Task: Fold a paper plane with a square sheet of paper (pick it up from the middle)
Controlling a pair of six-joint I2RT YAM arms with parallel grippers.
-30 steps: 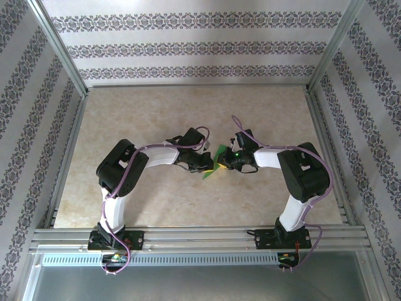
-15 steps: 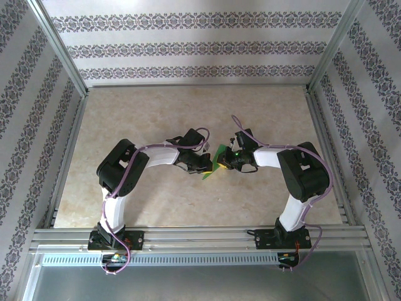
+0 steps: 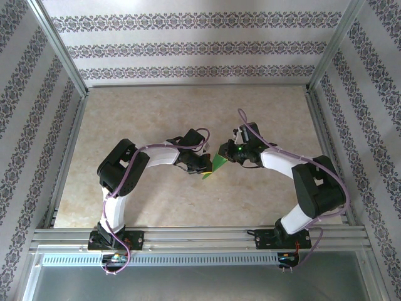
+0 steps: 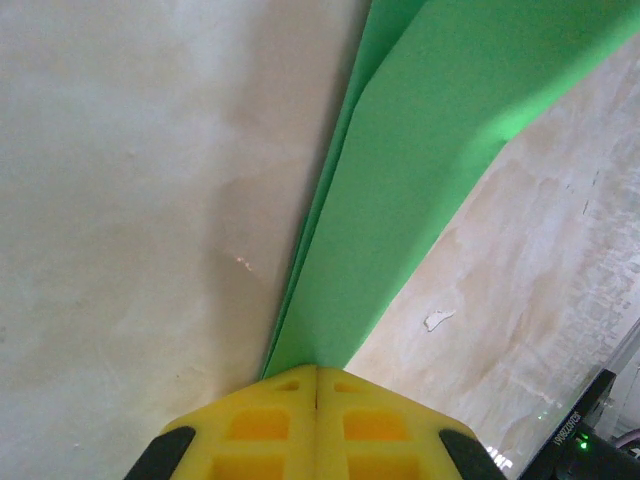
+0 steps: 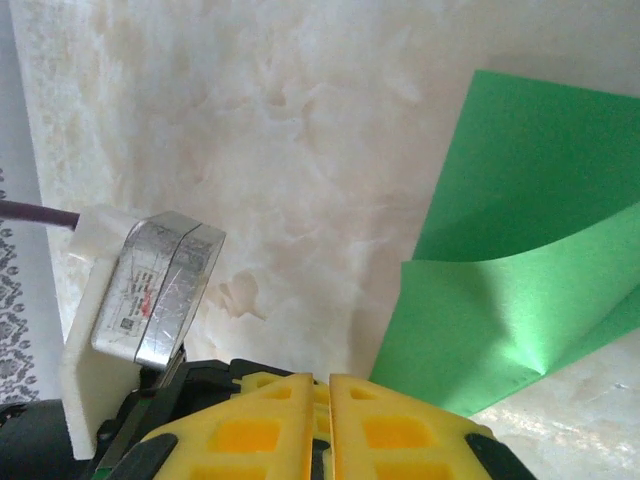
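Beige marbled table (image 3: 156,113), patterned walls (image 3: 188,50), L tool (image 4: 316,372) clamped on green paper (image 4: 420,180), R tool (image 5: 322,380) slightly open alongside

paper (image 4: 420,180) cut off at top edge, near end seemingly hidden between left fingers (image 4: 260,425)

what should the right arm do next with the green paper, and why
Probably open the right gripper and ease it sideways onto the free flap of the green paper. The left gripper is shut on the folded sheet. The right gripper's jaws are slightly open and empty, with the curled flap just beside them.
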